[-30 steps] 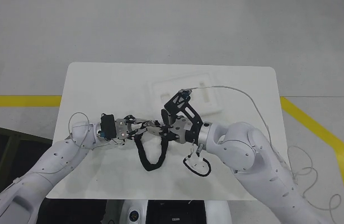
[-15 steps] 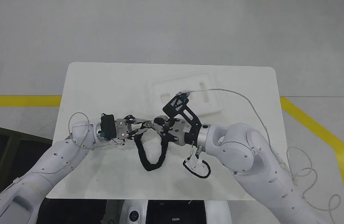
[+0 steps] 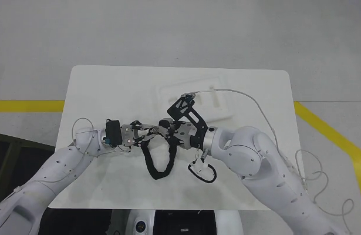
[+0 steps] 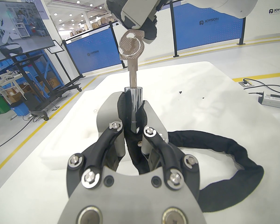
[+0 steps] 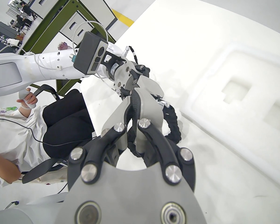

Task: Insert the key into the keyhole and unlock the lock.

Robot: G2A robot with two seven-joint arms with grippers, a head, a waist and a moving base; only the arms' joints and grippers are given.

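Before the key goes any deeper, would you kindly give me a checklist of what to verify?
1. Left claw shut on the lock cylinder: ok.
2. Right claw shut on the key head: ok.
3. Key blade in line with the cylinder, tip at the keyhole: ok.
4. Key fully seated: not ok, most of the blade is exposed.
5. Black chain loop clear of the key, lying on the table: ok.
6. Lock opened: not yet.

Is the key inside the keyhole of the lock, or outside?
At most partly in: the key meets the end of the lock cylinder with its tip; most of its blade is outside. Depth: cannot tell.
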